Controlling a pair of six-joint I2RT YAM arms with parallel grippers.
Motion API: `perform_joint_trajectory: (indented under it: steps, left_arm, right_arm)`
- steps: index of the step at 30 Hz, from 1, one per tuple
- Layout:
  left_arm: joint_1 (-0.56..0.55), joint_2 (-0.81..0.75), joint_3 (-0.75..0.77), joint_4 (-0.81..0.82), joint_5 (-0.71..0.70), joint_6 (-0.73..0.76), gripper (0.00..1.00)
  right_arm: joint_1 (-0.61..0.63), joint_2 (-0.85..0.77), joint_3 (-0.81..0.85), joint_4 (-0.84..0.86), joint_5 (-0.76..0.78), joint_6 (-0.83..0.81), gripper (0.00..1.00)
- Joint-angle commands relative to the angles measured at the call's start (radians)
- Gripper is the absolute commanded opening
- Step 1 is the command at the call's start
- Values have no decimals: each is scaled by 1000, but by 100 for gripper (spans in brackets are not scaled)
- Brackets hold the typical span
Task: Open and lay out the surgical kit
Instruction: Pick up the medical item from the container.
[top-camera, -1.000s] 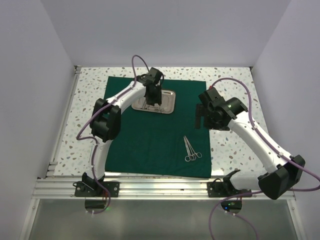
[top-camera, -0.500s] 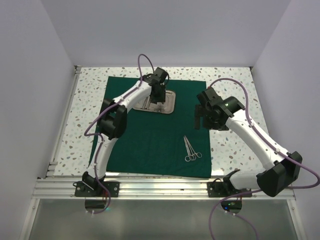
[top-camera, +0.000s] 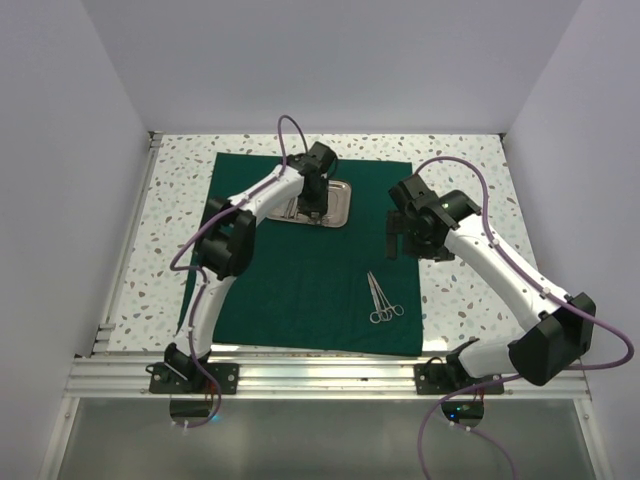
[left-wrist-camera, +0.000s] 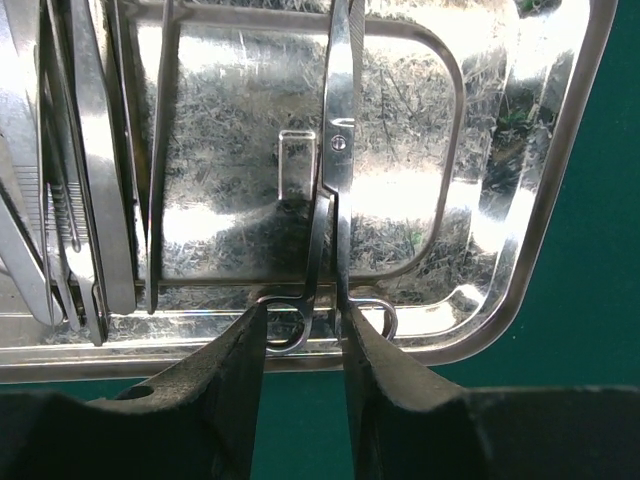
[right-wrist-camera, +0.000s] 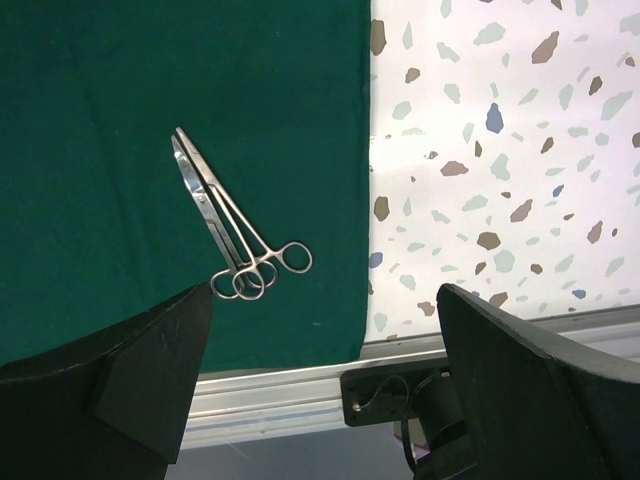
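I'm hanging my left claw over the steel tray, which is sitting at the far end of the green drape spread flat on the speckled worktop. My left fingers are standing narrowly apart, straddling the shanks of the scissors just above their ring handles; I'm seeing a sliver of gap on one side, so they are not pinching. The rings are lying right at the tray's near rim. A bundle of tweezers and other thin instruments is crowding the tray's left side, just beside my left finger. My right claw is hovering spread wide near the drape's right edge, with two ring-handled forceps lying together on the cloth below it.
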Motion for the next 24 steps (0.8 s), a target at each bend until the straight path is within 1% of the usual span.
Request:
perform_joint_trajectory:
  steps: [1, 8, 18, 24]
  left_arm:
    - [-17, -63, 29, -21, 2, 1, 39]
    - [-29, -47, 32, -34, 4, -8, 38]
    - [-35, -3, 20, -61, -71, -20, 36]
    - [-34, 26, 15, -52, -73, -16, 36]
  right_arm:
    - [-6, 2, 26, 20, 13, -17, 98]
    - [-14, 5, 16, 32, 10, -31, 98]
    - [-31, 2, 0, 46, 3, -51, 98]
    - [-41, -4, -12, 52, 0, -60, 98]
